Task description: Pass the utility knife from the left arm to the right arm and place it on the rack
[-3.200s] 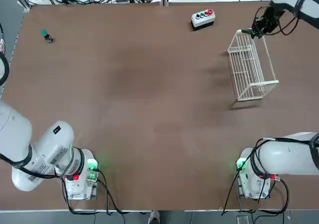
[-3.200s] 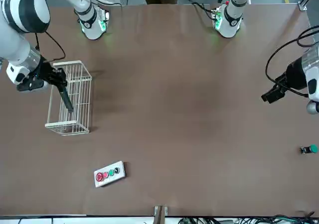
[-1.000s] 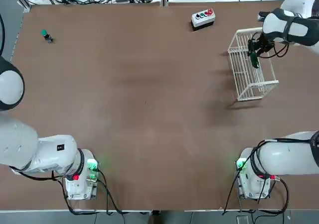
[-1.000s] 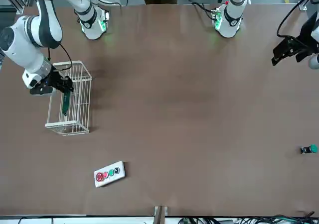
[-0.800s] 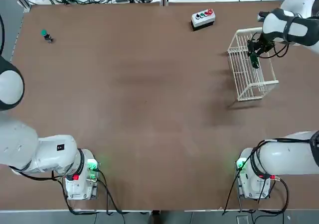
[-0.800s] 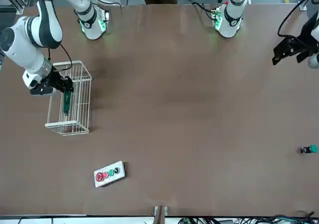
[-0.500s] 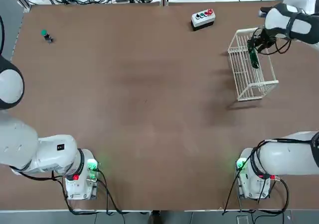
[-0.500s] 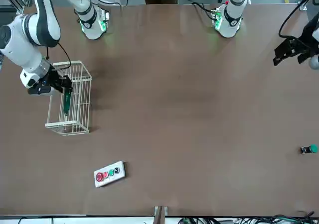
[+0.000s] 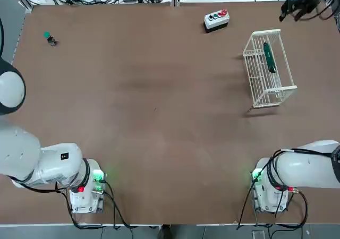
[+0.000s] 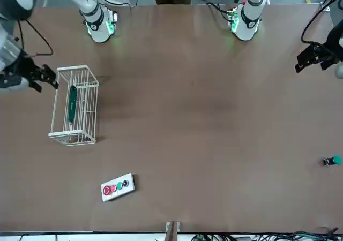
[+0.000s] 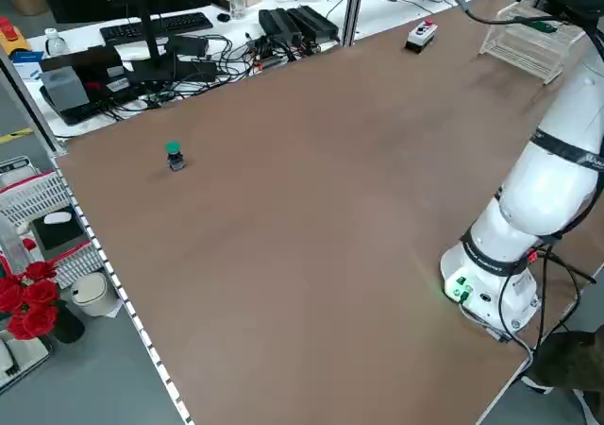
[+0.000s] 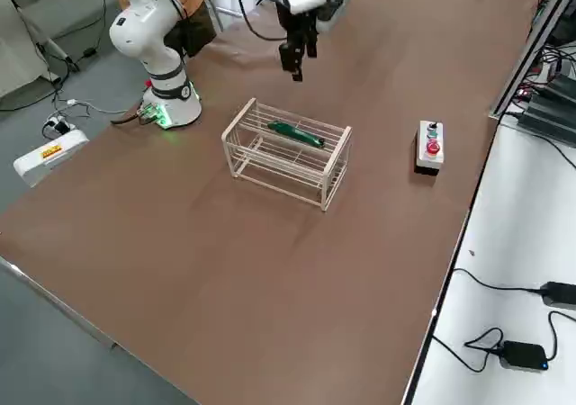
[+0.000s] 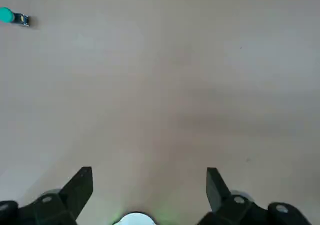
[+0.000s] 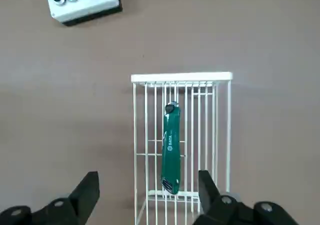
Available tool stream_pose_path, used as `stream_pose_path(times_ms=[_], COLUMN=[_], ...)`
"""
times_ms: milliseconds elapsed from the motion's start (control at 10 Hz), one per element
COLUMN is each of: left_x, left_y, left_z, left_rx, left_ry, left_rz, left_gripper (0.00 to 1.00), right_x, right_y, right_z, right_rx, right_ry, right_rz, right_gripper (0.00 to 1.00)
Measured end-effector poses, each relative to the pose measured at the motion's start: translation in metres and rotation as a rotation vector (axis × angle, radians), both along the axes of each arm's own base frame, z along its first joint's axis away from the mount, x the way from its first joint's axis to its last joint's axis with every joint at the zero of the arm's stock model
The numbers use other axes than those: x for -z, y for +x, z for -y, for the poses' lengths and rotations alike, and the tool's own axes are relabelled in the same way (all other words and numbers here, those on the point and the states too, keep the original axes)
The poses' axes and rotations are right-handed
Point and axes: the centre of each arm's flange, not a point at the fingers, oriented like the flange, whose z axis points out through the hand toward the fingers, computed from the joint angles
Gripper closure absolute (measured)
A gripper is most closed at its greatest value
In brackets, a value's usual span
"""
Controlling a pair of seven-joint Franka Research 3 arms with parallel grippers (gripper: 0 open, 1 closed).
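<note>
The utility knife (image 9: pixel 270 57), slim and dark green, lies lengthwise inside the white wire rack (image 9: pixel 255 66) at the table's far right. The right wrist view shows the knife (image 14: pixel 171 147) on the bars of the rack (image 14: pixel 181 77), with nothing touching it. My right gripper (image 14: pixel 147 187) is open and empty, raised beyond the rack's far end; from the front the right gripper (image 10: pixel 47 78) is just beside the rack (image 10: pixel 88 106). My left gripper (image 13: pixel 149 182) is open over bare table at the robot's far left side, where the front view also shows the left gripper (image 10: pixel 315 56).
A grey box with coloured buttons (image 9: pixel 216 19) sits at the table's far edge, left of the rack. A tiny green-capped object (image 9: pixel 49 37) stands near the far left corner. Cables and equipment lie beyond the table's far edge.
My right gripper has let go of the knife, opened, and pulled up and away from the rack toward the far right corner. The knife stays in the rack. The left arm has moved back toward the robot's side.
</note>
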Motion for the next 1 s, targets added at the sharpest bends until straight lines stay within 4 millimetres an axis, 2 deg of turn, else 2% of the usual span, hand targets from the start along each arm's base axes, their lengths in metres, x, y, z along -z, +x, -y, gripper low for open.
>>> stream_pose_path(times_ms=[200, 400, 500, 800, 1000], left_x=[0.000, -0.001, -0.001, -0.002, -0.002], left_y=[0.001, 0.001, 0.001, 0.002, 0.003], left_z=[-0.004, -0.003, -0.003, -0.002, -0.002], left_rx=[-0.004, 0.004, 0.007, 0.008, 0.010], left_ry=[-0.003, -0.004, -0.004, -0.004, -0.004], left_rz=[0.003, 0.009, 0.009, 0.020, 0.026], left_gripper=[0.00, 0.00, 0.00, 0.00, 0.00], right_x=[-0.043, -0.070, -0.075, -0.065, -0.069], right_y=[-0.002, -0.004, -0.003, 0.006, 0.011], right_z=[0.003, 0.002, 0.002, 0.006, 0.006], right_rx=[-0.014, -0.019, -0.015, 0.003, 0.024], right_ry=[-0.041, -0.061, -0.065, -0.076, -0.081], right_rz=[-0.004, -0.025, -0.038, -0.064, -0.054], right_gripper=[0.00, 0.00, 0.00, 0.00, 0.00])
